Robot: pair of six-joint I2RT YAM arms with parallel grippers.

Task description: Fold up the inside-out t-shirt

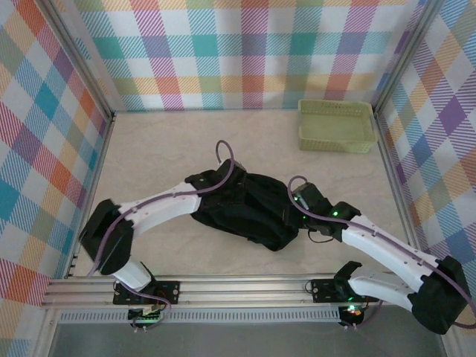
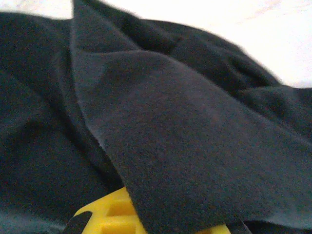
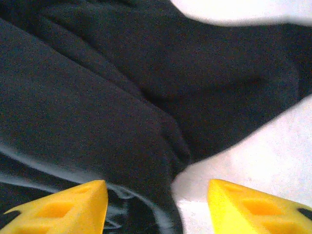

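The inside-out t-shirt (image 1: 249,210) lies bunched in a black heap at the middle of the table. My left gripper (image 1: 207,181) is at the heap's left upper end. In the left wrist view it (image 2: 161,219) is shut on the t-shirt, and a broad flap of black fabric (image 2: 185,146) rises from between its yellow fingers (image 2: 105,217) and covers most of them. My right gripper (image 1: 294,208) is at the heap's right edge. Its (image 3: 158,197) yellow fingers (image 3: 73,204) stand apart and open over the shirt's edge (image 3: 122,112), where the cloth meets bare table.
A pale green plastic basket (image 1: 336,125) stands at the back right corner. Checked walls close in the back and both sides. The pale tabletop (image 1: 156,141) stretches behind and left of the shirt. The metal rail (image 1: 223,286) with the arm bases runs along the near edge.
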